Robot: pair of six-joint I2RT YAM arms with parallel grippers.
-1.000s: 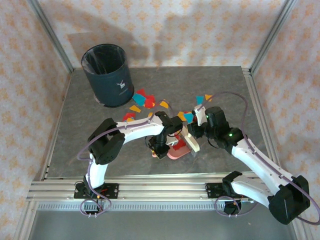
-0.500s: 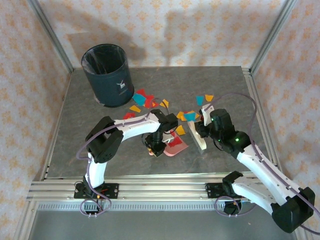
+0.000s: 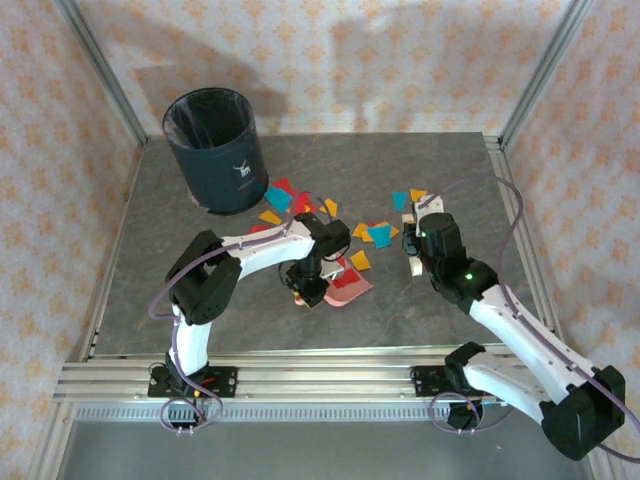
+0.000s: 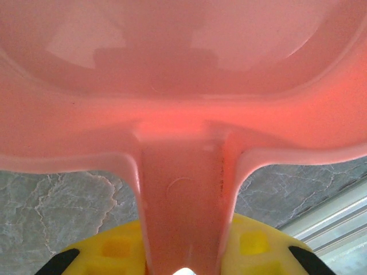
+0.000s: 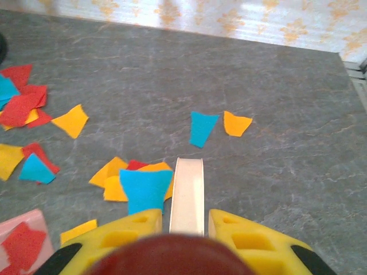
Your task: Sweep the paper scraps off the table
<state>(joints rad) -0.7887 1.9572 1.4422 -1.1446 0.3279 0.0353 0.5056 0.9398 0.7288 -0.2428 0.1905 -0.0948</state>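
Observation:
Red, yellow-orange and blue paper scraps (image 3: 285,200) lie scattered on the dark grey marbled table (image 3: 170,250), with more scraps (image 3: 377,233) near its middle. My left gripper (image 3: 310,287) is shut on the handle of a pink dustpan (image 3: 348,288). The left wrist view shows that handle (image 4: 183,200) pinched between the yellow fingers (image 4: 109,252). A red scrap (image 5: 20,243) lies on the dustpan. My right gripper (image 3: 418,246) is shut on a cream brush (image 3: 412,264), right of the dustpan. The brush (image 5: 189,195) points at a blue scrap (image 5: 202,127) and an orange scrap (image 5: 236,123).
A dark round bin (image 3: 213,150) stands at the table's far left corner. Aluminium rails (image 3: 515,220) edge the table, and patterned walls rise behind. Open table surface lies on the right side (image 5: 298,149) and on the left front.
My right gripper has carried the brush away from the dustpan, up and to the right. My left gripper has shifted the dustpan slightly left and farther from the base.

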